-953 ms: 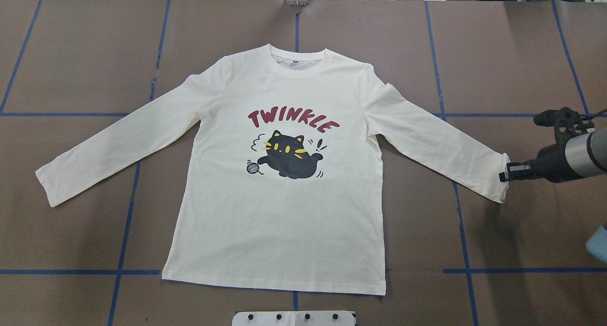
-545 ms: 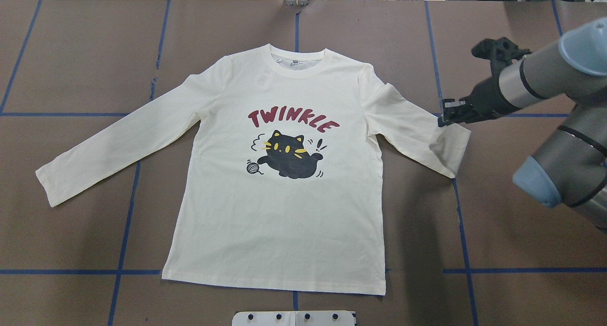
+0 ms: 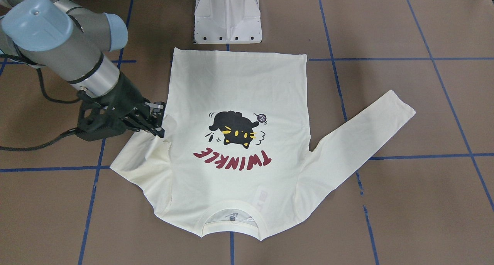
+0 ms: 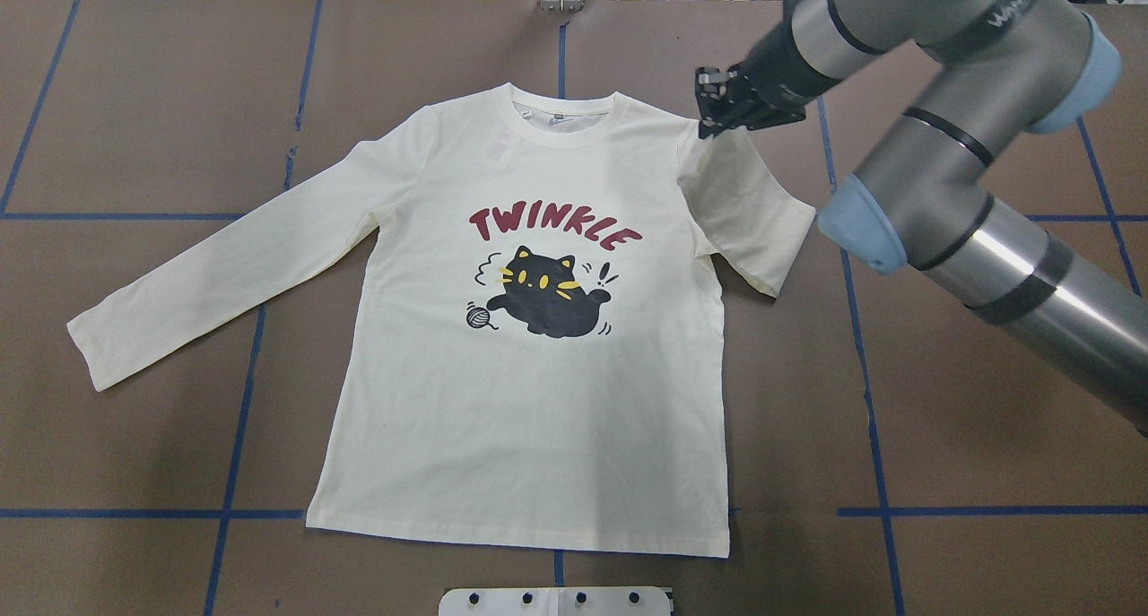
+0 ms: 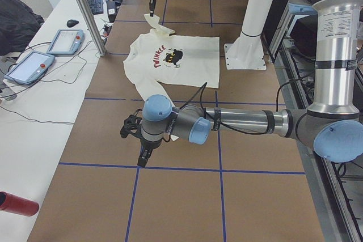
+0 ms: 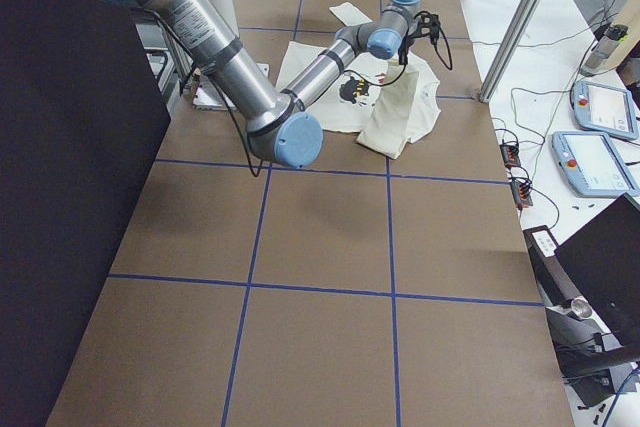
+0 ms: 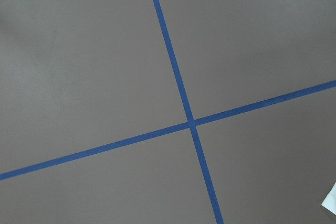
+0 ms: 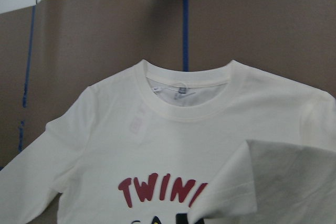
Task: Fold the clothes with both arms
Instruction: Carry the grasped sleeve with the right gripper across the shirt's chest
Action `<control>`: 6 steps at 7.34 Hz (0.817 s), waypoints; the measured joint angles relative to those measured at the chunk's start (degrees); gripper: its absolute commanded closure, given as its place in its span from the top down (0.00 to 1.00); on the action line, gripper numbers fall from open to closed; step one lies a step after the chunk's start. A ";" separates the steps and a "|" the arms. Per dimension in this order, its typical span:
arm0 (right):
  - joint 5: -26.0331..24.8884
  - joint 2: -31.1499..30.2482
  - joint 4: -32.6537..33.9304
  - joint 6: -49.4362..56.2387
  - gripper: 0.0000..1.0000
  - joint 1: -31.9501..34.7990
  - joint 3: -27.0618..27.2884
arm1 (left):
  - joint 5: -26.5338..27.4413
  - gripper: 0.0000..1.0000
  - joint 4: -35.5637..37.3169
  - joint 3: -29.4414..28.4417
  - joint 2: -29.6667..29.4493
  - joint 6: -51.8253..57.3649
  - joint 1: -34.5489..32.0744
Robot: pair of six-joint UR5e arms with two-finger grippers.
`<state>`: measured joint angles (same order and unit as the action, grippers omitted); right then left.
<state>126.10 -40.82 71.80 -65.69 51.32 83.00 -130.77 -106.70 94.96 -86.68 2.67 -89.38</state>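
T-shirt [image 4: 538, 401] was spread print-up on the brown surface [image 4: 134, 105]. Its 3 o'clock sleeve [image 4: 749, 226] was doubled over, its cuff clamped in the right claw [image 4: 707, 123] at 1 o'clock. The left claw [image 5: 142, 160] was empty; whether it was open or closed could not be told.

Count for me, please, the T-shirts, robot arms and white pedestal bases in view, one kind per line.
T-shirt: 1
Robot arms: 2 (right arm, left arm)
White pedestal base: 1
Total: 4
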 measured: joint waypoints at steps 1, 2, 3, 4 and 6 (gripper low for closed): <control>-1.51 7.58 -1.72 -0.27 0.00 -1.64 -8.07 | 0.04 0.99 0.00 -0.12 -0.06 0.03 0.00; -5.17 12.83 -4.38 -0.38 0.00 -4.89 -15.25 | 0.06 0.99 0.00 -0.20 -0.15 0.03 0.00; -9.73 15.36 -6.63 -0.40 0.00 -8.59 -20.26 | 0.07 0.99 0.02 -0.25 -0.26 0.00 0.00; -13.44 16.34 -8.34 -0.40 0.00 -11.57 -23.20 | 0.07 0.99 0.06 -0.31 -0.27 -0.01 0.01; -16.68 18.04 -11.37 -0.40 0.00 -14.76 -25.45 | 0.07 0.99 0.08 -0.38 -0.23 0.04 0.01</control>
<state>109.43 -22.78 60.42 -66.10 36.56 57.54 -130.69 -106.62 94.58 -86.91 2.71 -89.36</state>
